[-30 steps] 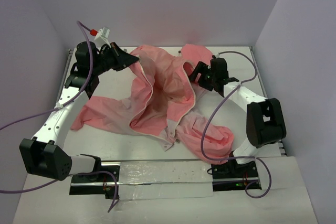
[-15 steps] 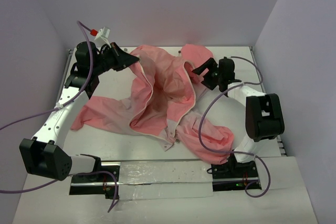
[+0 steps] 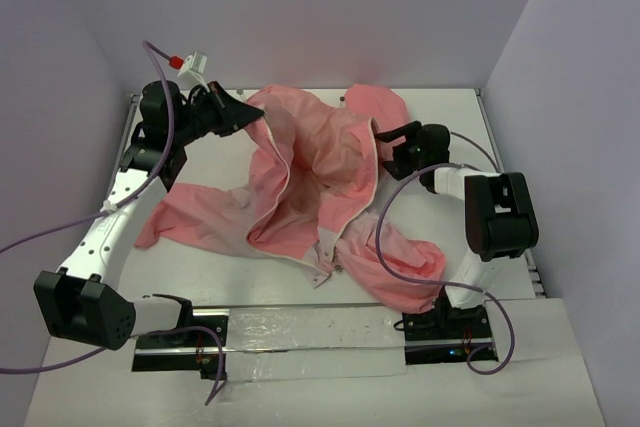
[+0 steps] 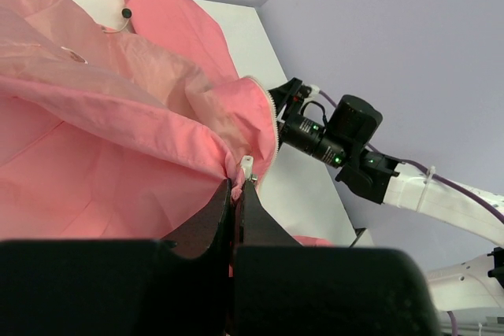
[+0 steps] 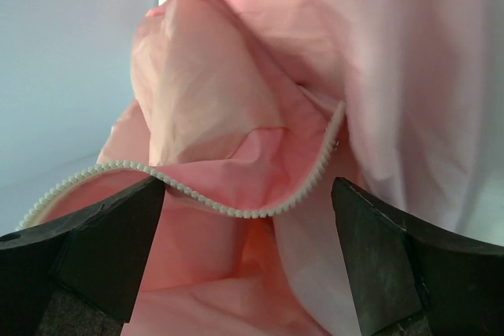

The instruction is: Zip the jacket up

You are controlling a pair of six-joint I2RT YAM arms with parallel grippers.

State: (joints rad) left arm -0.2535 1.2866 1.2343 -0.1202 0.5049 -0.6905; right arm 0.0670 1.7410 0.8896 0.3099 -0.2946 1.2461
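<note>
Two jacket (image 3: 310,182) edges unzipped

Sprawls crumpled across the table (image 3: 220,272). Lifted at one front edge by left gripper (image 4: 236,186), pinching fabric, probably for tension. Faced at opposite teeth (image 5: 236,212) by right gripper (image 5: 248,194), spread wide, apparently lining up a grasp.

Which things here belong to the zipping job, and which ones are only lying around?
Part of the job:
- jacket
- zipper teeth
- left gripper, shut on the jacket's edge
- right gripper, open at the zipper teeth

Just there:
- table
- purple cable
</note>
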